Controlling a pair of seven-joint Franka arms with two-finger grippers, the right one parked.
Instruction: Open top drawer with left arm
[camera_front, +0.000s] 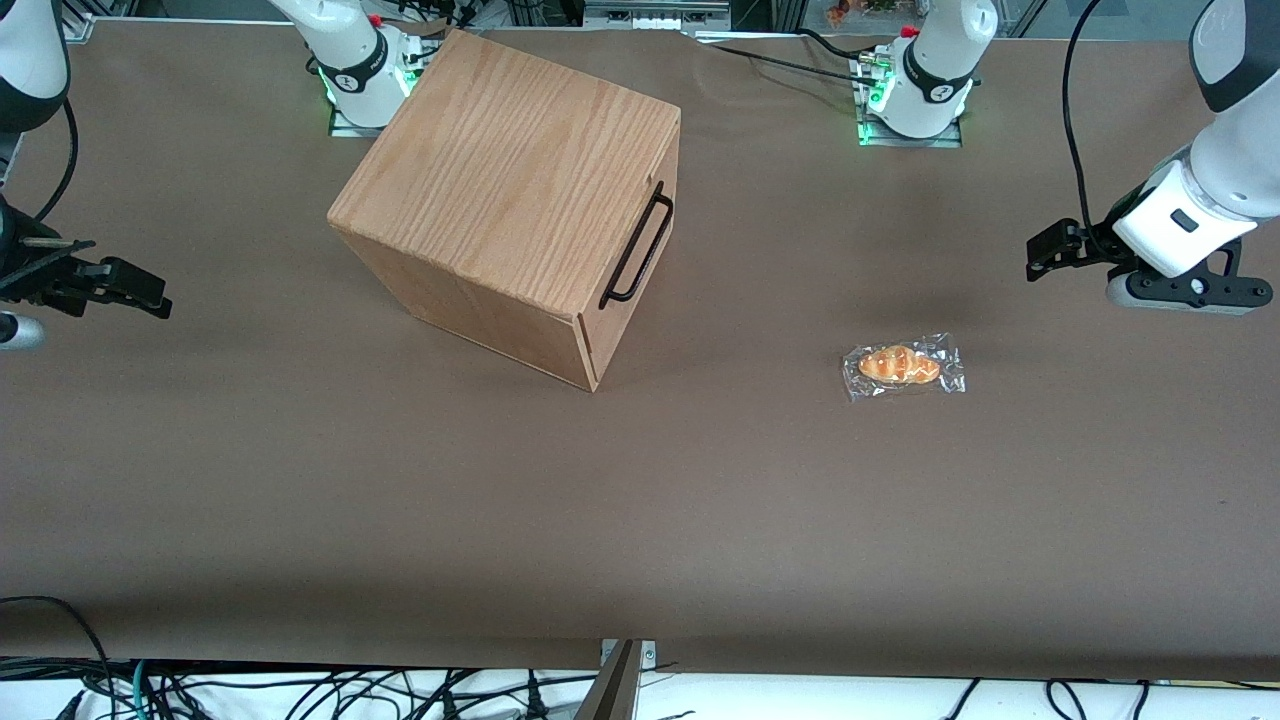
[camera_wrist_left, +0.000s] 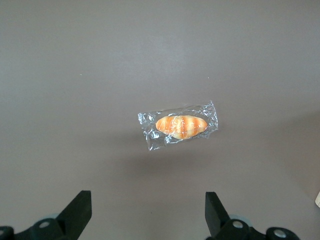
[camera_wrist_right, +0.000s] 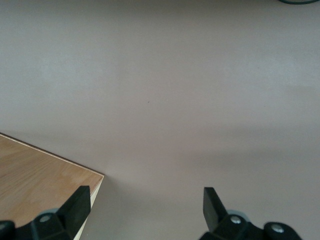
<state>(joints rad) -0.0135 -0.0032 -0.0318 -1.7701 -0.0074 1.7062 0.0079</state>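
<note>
The left arm's gripper (camera_front: 1043, 250) hangs wide open, well apart at three o'clock from the shut top drawer (camera_front: 640, 250).

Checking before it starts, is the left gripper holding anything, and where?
Nothing. The left gripper hangs open above the table, apart from the drawer handle.

left arm (camera_front: 1215, 150) cropped, drawer (camera_front: 640, 240) front perhaps hidden

**Left arm raised, gripper spread wide**

The left arm (camera_front: 1225, 120) reaches in from the working arm's end of the table, white wrist block tilted downward. Its gripper (camera_front: 1050, 250) hangs above the tabletop, touching nothing, the two dark fingers (camera_wrist_left: 80, 210) held wide apart with nothing between them.
</note>
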